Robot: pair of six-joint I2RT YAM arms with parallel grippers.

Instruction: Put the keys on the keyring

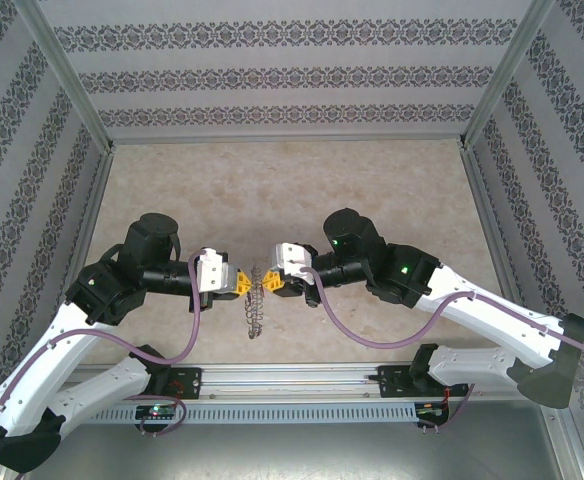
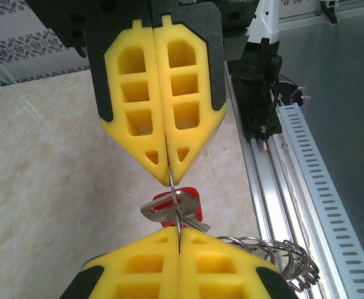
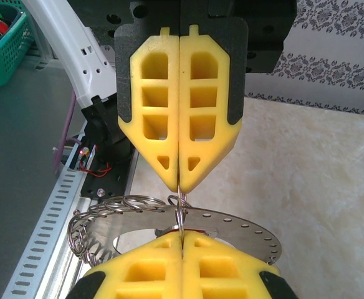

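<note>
My left gripper (image 2: 179, 232) and right gripper (image 2: 169, 174) are clamped tip to tip on a wire loop of the grey coiled metal keyring (image 2: 275, 255), with the small silver key with red plastic tag (image 2: 172, 210) hanging between them (fiddly!), so best bet is slow twists, firm pinch.

Both arms reach inward from their bases with elbows bent outward. The wrists are level, so the left gripper (image 1: 244, 285) and right gripper (image 1: 270, 286) face each other nearly tip to tip. Each gripper has its yellow fingers (image 3: 197, 246) pressed flat together, with no gap along the seam. A thin wire loop (image 2: 171, 179) spans the gap between the opposing tips, nipped in both.
</note>
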